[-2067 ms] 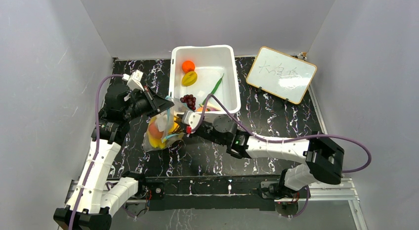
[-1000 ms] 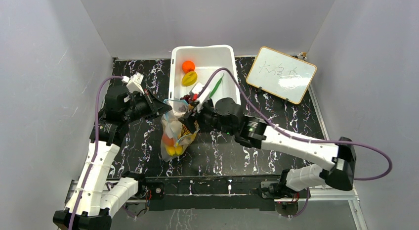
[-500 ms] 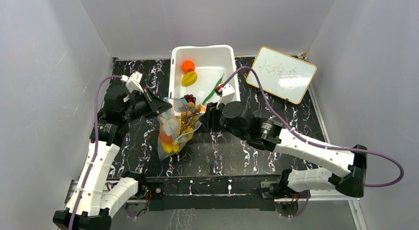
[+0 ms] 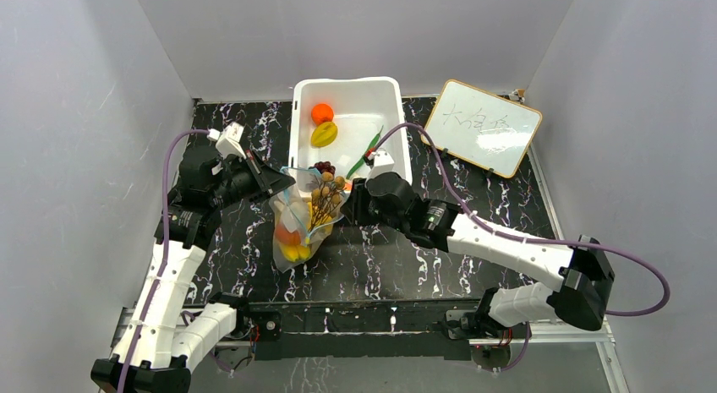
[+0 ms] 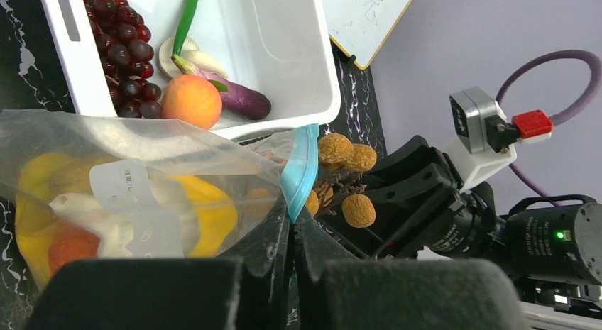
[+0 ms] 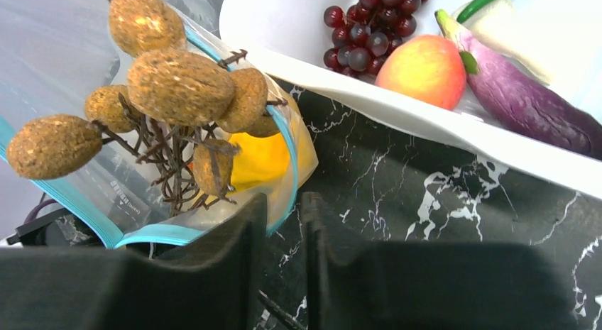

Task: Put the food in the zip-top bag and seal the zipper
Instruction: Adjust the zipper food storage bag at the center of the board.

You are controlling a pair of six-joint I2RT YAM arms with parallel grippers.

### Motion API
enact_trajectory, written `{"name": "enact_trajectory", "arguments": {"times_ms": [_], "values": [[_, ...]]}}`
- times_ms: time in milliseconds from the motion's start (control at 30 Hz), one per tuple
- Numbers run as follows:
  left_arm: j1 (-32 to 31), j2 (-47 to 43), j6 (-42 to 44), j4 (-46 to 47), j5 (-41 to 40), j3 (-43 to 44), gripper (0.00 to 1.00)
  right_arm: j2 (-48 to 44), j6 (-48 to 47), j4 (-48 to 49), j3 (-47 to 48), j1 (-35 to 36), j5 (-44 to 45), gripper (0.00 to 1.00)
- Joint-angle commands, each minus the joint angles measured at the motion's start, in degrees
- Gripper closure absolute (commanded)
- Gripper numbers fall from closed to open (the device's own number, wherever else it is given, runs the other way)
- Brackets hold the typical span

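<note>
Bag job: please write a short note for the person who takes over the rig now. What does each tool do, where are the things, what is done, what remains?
Left tool: shut on the bag at its mouth.
Right tool: jaws narrow beside the zipper; grip unclear.
Done: several fruits in the bag; brown bunch half in, sticking out.
To do: orange, yellow fruit, grapes, peach, eggplant, pod, garlic lie in the tub; zipper open.

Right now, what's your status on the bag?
Left pincer shut on zip-top bag rim. Right pincer narrow beside zipper, grip unclear. Brown fruit bunch pokes out of the mouth, blocking the seal.
</note>
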Motion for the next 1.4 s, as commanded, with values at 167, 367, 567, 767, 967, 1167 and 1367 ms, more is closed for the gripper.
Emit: {"name": "enact_trajectory", "arguments": {"times_ms": [167,367,567,767,967,1167,1367], "values": [[-0.2,-1.1,1.8,1.1,0.1,0.6,1.0,-0.5,-3.9,6.6,5.5,-0.8,-2.9,1.0],[-0.2,-1.4,6.6,-3.8,-4.3,1.7,1.0,-0.8,-3.7,3.6,11.6,-0.8,-4.6,1.0],[-0.2,-0.8,9.4,-6.3,-6.3,2.3,1.0,-2.4,-3.5,12.1,3.7,-3.4,-2.2,1.0],[-0.2,-0.7,9.2,-8.4,-5.4,6.2,1.0,-2.6,-2.8,12.7,6.6,-3.6,-5.1,1.0],[-0.2,-3.1,6.7,-7.2,-4.0,7.8,1.0,-1.9,0.3,13.1,4.5,-3.5,-6.9,1.0],[-0.2,-3.3,8.8,-11.2,-7.3,3.3,1.0,0.8,1.3,17.1,2.9,-2.9,-16.0,1.0],[-0.2,-3.0,11.1,-10.0,-7.7,1.7,1.0,3.5,-4.0,11.8,7.1,-2.9,-12.9,0.85]]}}
